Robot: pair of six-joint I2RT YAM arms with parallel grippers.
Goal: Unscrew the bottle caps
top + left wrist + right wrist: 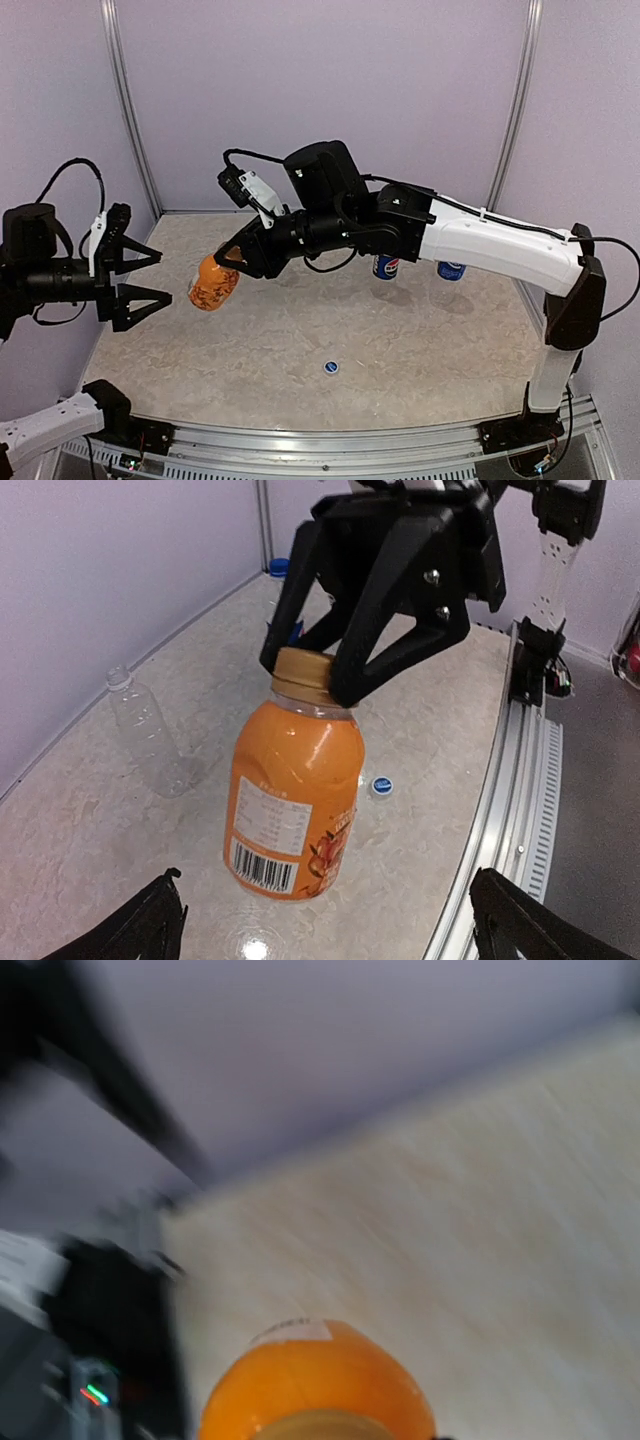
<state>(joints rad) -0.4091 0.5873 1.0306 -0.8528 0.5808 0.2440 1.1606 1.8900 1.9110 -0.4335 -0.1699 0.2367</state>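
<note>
Handover: right tool point(235, 257) pinches the orange bottle point(213, 285) by its cap point(303, 667), aloft; left tool point(165, 275) gapes empty; next, probably, it must clasp the body.

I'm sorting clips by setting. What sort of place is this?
Probably a lab robot test cell: plain lilac wall panels between metal posts enclose a marble-look tabletop, and the left arm and right arm are mounted on a metal rail at its near edge.
</note>
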